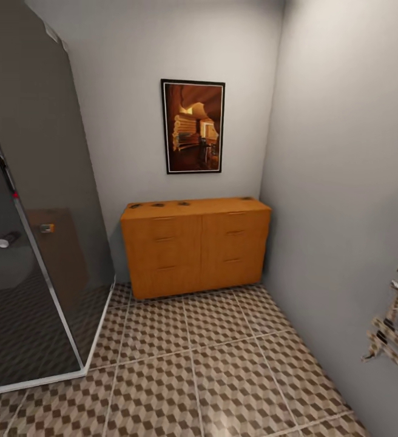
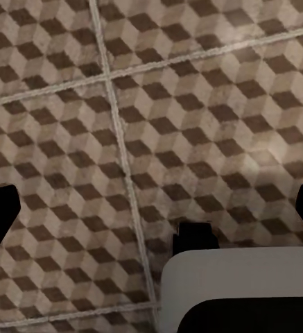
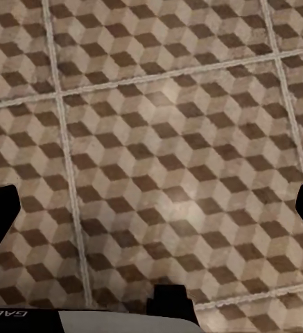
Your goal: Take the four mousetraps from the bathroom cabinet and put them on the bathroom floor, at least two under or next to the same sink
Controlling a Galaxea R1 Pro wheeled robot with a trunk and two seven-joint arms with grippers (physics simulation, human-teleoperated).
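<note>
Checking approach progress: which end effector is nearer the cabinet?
Cannot tell: left end effector and right end effector both hang over floor tiles; the cabinet stands ahead, roughly centred.

Four small dark items atop the cabinet [image 1: 196, 243] are too small to identify. The shower enclosure [image 1: 35, 243] and a wall rack [image 1: 396, 331] run off the head view's edges.

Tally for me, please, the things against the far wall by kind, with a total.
Mousetraps on the cabinet top: 4
Cabinet: 1
Framed picture: 1
Total: 6
</note>
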